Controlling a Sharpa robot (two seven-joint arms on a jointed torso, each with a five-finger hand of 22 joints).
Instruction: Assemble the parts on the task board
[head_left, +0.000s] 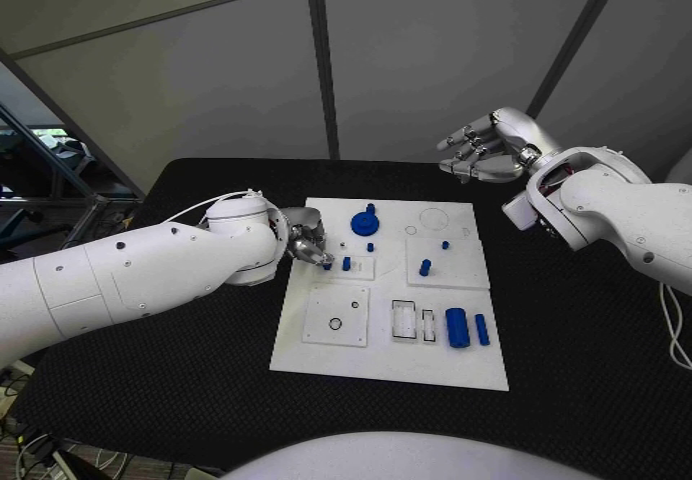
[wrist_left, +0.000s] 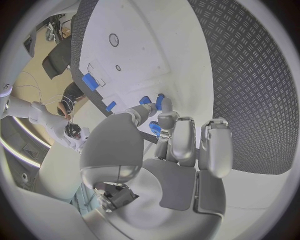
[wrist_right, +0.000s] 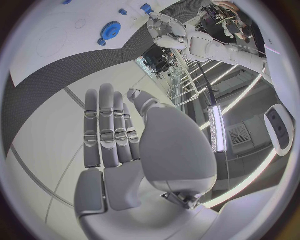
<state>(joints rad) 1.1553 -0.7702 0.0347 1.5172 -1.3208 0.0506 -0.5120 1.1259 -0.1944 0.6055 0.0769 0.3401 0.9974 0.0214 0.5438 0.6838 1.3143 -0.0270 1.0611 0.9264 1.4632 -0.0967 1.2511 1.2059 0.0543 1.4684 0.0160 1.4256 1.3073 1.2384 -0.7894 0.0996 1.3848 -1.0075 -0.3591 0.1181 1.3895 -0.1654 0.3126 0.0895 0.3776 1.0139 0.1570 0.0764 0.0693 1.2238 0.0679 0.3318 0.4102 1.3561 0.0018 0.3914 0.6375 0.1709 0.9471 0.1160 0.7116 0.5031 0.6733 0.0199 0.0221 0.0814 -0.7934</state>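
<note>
The black bench (head_left: 173, 400) carries the white task board (head_left: 389, 350), blue parts mostly along its far and right side (gear (head_left: 366, 222) near the far edge). Left hand (head_left: 307, 243) pinches a small blue part (wrist_left: 154, 128) at the board's left edge; right hand (head_left: 483, 147) hangs released, fingers straight, beyond the far-right corner.

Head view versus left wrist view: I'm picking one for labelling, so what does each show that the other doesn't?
The head view alone shows the right hand raised beyond the task board's far edge, fingers apart, holding nothing, plus the blue gear and the board's whole layout. The left wrist view alone shows, close up, the left hand's fingertips right at a small blue part; whether it is actually pinched is unclear. Both show the left hand, the white task board and two blue pieces lying side by side.
</note>
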